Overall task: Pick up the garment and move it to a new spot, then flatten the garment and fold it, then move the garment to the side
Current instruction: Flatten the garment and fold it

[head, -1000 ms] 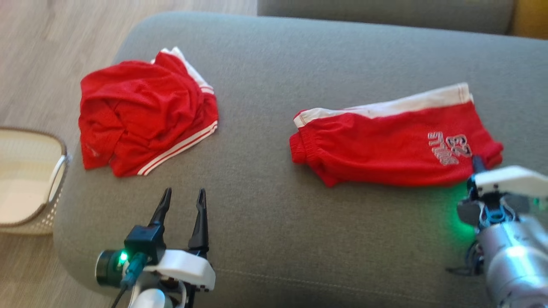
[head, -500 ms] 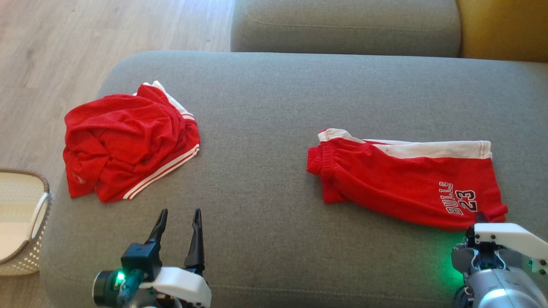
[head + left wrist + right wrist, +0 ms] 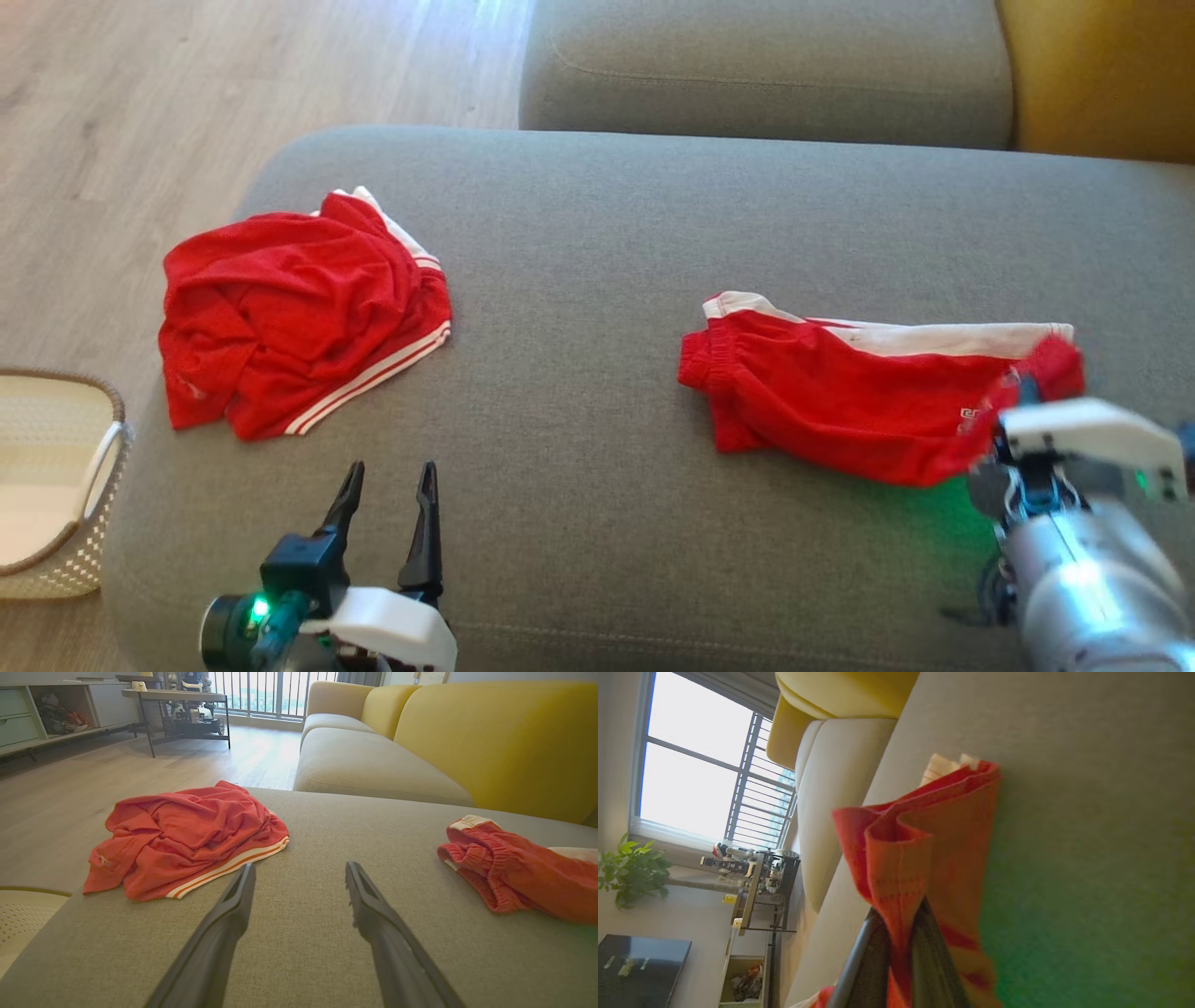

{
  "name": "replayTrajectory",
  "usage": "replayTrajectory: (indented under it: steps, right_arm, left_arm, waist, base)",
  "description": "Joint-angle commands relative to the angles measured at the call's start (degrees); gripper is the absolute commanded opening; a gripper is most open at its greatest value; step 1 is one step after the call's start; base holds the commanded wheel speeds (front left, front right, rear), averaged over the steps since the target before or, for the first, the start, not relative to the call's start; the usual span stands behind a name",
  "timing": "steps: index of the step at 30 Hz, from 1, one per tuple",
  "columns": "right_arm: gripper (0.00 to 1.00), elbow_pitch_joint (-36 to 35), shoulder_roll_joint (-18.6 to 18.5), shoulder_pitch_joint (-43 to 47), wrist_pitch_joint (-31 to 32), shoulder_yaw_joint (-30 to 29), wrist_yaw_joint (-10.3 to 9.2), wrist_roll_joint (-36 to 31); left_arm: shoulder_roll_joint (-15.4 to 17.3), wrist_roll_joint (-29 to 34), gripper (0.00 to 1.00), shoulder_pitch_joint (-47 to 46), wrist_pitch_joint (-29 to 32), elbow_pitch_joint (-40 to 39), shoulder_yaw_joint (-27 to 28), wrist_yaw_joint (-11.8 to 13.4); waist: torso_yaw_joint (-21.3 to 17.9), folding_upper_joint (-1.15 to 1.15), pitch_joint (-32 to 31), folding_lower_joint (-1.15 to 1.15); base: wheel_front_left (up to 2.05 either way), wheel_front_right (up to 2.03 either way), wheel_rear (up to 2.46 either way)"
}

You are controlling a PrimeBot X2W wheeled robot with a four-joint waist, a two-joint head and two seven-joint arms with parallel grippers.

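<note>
**Right gripper has the shorts by their right end; the cloth trails left along the seat**

Nearest, at the near edge of the seat cushion (image 3: 579, 448) toward its left corner, the left gripper (image 3: 391, 469) hovers just above the fabric. Its jaws are spread wide with nothing between them.

Toward the near right corner, the right gripper (image 3: 1025, 392) is clamped tight on the leg-hem end of the red shorts (image 3: 840, 401). The right wrist view shows a fold of red cloth pinched between the two dark fingers (image 3: 934, 961) and raised off the cushion.

From that grip the shorts stretch away to the left, their long axis roughly parallel to the near edge. The white side stripe runs along the far side, and the elastic waistband rests on the cushion just right of its middle. So the garment lies left of and slightly beyond the right gripper, and well to the right of the left gripper.

The right arm is plainly the nearer. A lift from here would likely peel the cloth from right to left, the waistband leaving the cushion last.

Farther off, toward the far left corner, a crumpled red garment (image 3: 280, 327) lies well apart from both grippers.
</note>
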Motion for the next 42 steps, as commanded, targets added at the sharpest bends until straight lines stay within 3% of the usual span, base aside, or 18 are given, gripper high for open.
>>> replayTrajectory:
  steps: [1,7,12,17,21,28,33,34,35,42]
  right_arm:
    - [0.00,-1.2,0.3,-4.2,-0.3,3.8,-0.01,1.3]
    - [0.00,-7.3,0.3,-3.9,2.7,21.9,-0.01,13.5]
    - [0.00,-21.0,0.3,5.9,2.6,42.2,-0.01,28.2]
    - [0.00,-28.5,0.3,12.7,-0.5,55.9,-0.01,35.0]
    - [0.00,-28.9,0.3,13.4,-2.2,60.8,-0.01,37.0]
    - [0.00,-28.5,0.3,12.0,-3.7,64.3,-0.01,39.7]
    - [0.00,-24.0,0.3,11.0,-4.2,67.5,-0.01,34.9]
    - [0.45,-22.5,0.3,10.7,-4.3,67.8,-0.01,33.5]
    - [1.00,-21.2,0.3,10.5,-4.3,67.9,-0.01,32.6]
    - [1.00,-15.6,0.3,8.5,-4.4,66.3,-0.01,22.0]
  left_arm:
    - [0.0,0.4,1.00,-1.5,-0.4,-1.6,1.9,0.0]
    - [0.0,0.5,1.00,-1.6,-0.4,-1.4,2.1,-0.5]
    - [0.0,0.8,1.00,-1.3,-0.4,-1.1,2.6,-0.8]
    - [0.0,0.9,1.00,-1.1,-0.4,-1.0,2.9,-1.0]
    - [0.0,1.0,1.00,-1.0,-0.4,-0.9,3.2,-1.0]
    - [0.0,0.9,1.00,-1.4,-0.4,-0.7,3.0,-1.2]
    - [0.0,0.7,1.00,-1.4,-0.4,-0.6,2.8,-1.0]
    - [0.0,0.7,1.00,-1.4,-0.4,-0.5,2.8,-0.9]
    - [0.0,0.7,1.00,-1.3,-0.4,-0.5,2.8,-0.9]
    - [0.0,0.6,1.00,-0.8,-0.4,-0.4,3.3,-0.7]
  waist:
    - [0.4,0.00,-0.2,0.00]
    - [2.3,0.00,-0.5,0.00]
    - [3.8,0.00,-0.7,0.00]
    - [5.3,0.00,-0.4,0.00]
    - [6.1,0.00,0.1,0.00]
    - [7.2,0.00,0.7,0.00]
    - [7.8,0.00,0.9,0.00]
    - [7.9,0.00,0.8,0.00]
    - [7.9,0.00,0.8,0.00]
    - [6.9,0.00,0.1,0.00]
  base:
    - [0.00,0.00,0.00]
    - [0.00,0.00,0.00]
    - [0.00,0.00,0.00]
    - [0.00,0.00,0.00]
    - [0.00,0.00,0.00]
    - [0.00,0.00,0.00]
    - [0.00,0.00,0.00]
    - [0.00,0.00,0.00]
    - [0.00,0.00,0.00]
    - [0.00,0.00,0.00]
